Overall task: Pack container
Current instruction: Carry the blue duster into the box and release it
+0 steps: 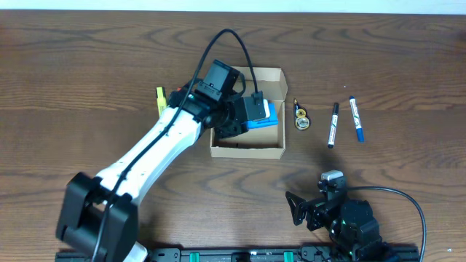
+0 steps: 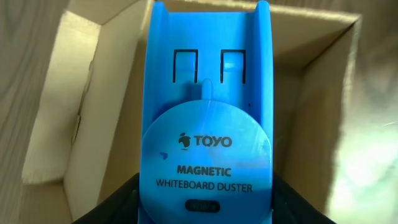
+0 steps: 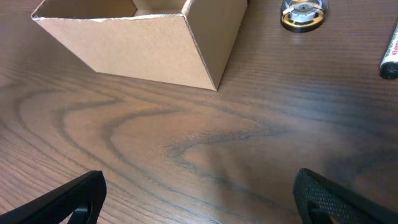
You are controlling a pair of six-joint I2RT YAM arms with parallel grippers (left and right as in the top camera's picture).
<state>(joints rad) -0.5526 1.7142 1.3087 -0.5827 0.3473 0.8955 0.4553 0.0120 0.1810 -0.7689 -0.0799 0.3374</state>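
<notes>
**Item 1. Container:** small rectangular tan cardboard box point(image 1: 247, 151), open at the top. It stands on the brown wood-grain tabletop point(image 1: 408, 65), just above the middle of the overhead frame. In the right wrist view it fills the upper left point(image 3: 143, 56). In the left wrist view its inner walls point(image 2: 74, 124) frame the edges.

**Item 2. Blue plastic whiteboard duster** point(image 1: 265, 121), printed "TOYO MAGNETIC WHITEBOARD DUSTER" point(image 2: 208, 124). It sits over the right half of the box opening. Whether it touches the box floor cannot be told.

**Item 3. Left gripper** point(image 1: 255, 113), black, on a white arm reaching up from the lower left of the overhead frame. It is pinching the duster, with dark fingers point(image 2: 112, 208) on either side of it at the bottom edge of the left wrist view.

**Item 4. Right gripper** point(image 1: 302, 207), black, at the lower right of the overhead frame, well apart from the box. Its fingers point(image 3: 68, 199) are spread wide, with only bare tabletop between them.

**Item 5. Small correction tape dispenser with gold-coloured wheels** point(image 1: 301, 116), just right of the box and not touching it. It also shows at the top of the right wrist view point(image 3: 303, 14).

**Item 6. Black-capped white marker** point(image 1: 333, 125), lying right of item 5.

**Item 7. Blue-capped white marker** point(image 1: 356, 118), just beside item 6 at right, apart from it.

**Item 8. Yellow highlighter pen** point(image 1: 160, 98), left of the box, partly hidden by the arm.
</notes>
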